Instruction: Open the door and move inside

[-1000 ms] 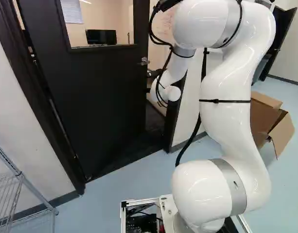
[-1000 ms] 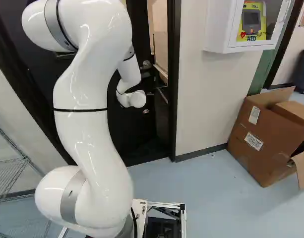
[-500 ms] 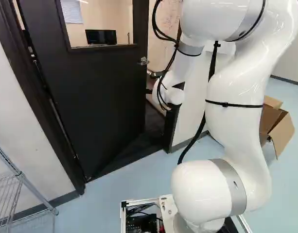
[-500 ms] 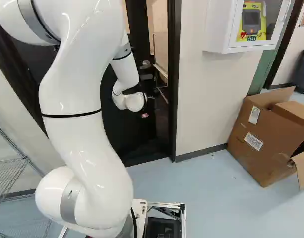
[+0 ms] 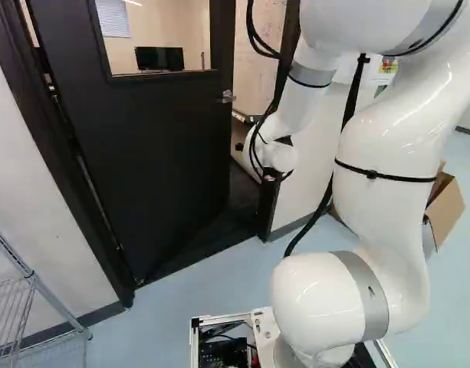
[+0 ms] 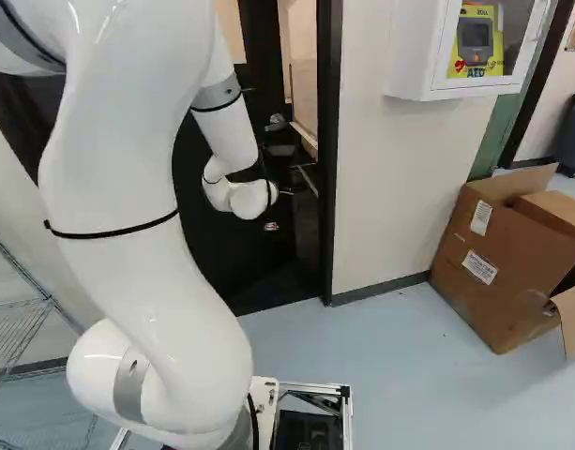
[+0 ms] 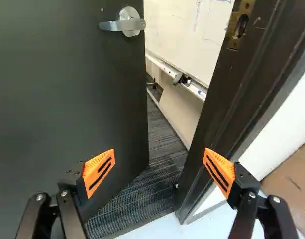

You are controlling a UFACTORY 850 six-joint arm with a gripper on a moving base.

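The tool is spread wide with nothing pinched in it, and the door is seen ahead of it and to one side, already ajar, its free edge apart from the frame. Stiff, fairly heavy handling is to be expected, so a slow push is best applied to the flat face near that edge, below the handle, whose smooth metal might slip if gripped.
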